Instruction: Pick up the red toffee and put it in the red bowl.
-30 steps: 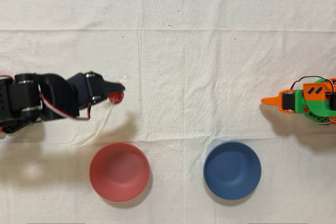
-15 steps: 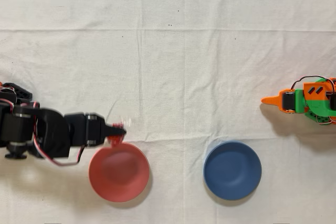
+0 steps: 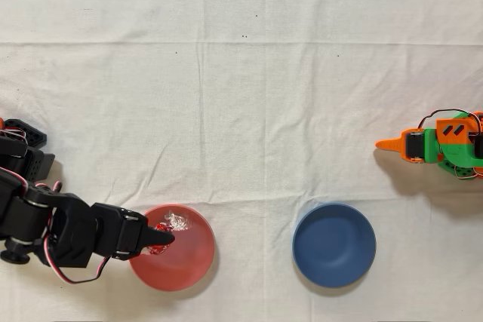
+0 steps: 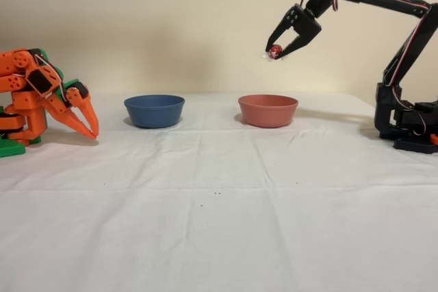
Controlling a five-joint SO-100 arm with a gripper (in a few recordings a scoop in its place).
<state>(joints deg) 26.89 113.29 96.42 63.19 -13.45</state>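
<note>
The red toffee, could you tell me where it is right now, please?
The shiny red foil toffee is held in the black arm's gripper, in the air above the matte salmon-red bowl, left of centre in the overhead view.

A robotics test bench, by the look of it: a table draped in creased white cloth (image 4: 219,223) against a bare beige wall (image 4: 171,25), with small hobby arms, one black (image 4: 404,39) and one idle orange (image 4: 41,97), mounted at either end.
</note>
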